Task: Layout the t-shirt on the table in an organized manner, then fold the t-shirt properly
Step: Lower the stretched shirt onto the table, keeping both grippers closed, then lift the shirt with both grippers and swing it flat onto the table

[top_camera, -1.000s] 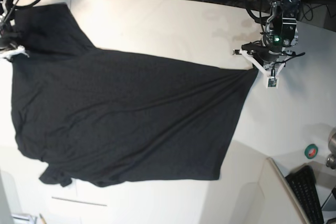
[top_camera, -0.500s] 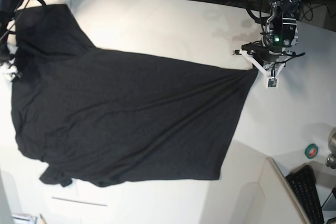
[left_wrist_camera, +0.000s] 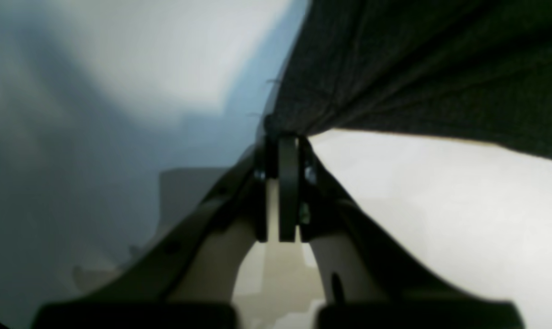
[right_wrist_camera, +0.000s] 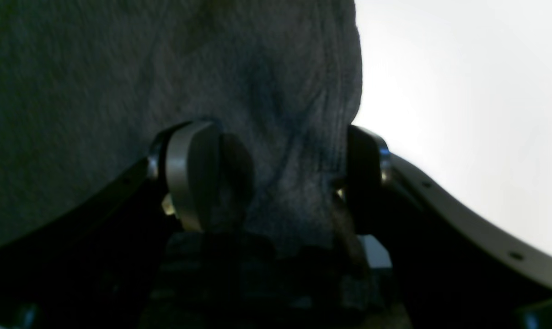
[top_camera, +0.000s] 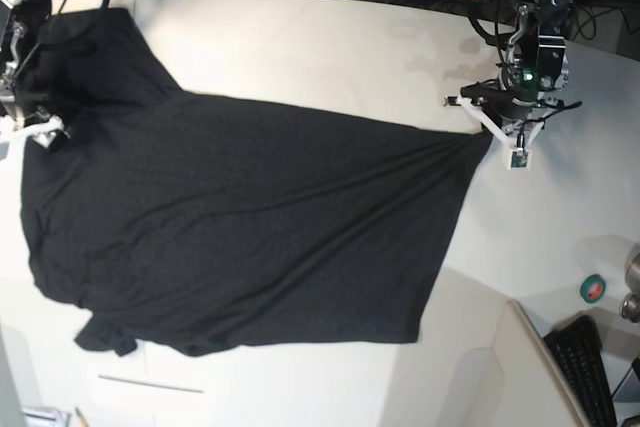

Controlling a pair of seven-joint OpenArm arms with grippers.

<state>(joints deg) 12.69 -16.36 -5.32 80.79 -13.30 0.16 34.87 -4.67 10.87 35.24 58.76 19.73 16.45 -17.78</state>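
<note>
Left hand (top_camera: 492,132) is clamped on a corner of the black t-shirt (top_camera: 240,217); fabric is stretched taut from it. Right hand (right_wrist_camera: 276,178) is spread wide over the opposite edge, nothing gripped. Shirt is laid flat on the worktop (top_camera: 330,47), long axis running between both hands.

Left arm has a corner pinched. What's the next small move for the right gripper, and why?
Probably close the right gripper on the t-shirt: its jaws stand open with bunched fabric between them, while the left gripper is shut on the opposite corner. With both ends held, the shirt could be stretched flat on the table.
</note>
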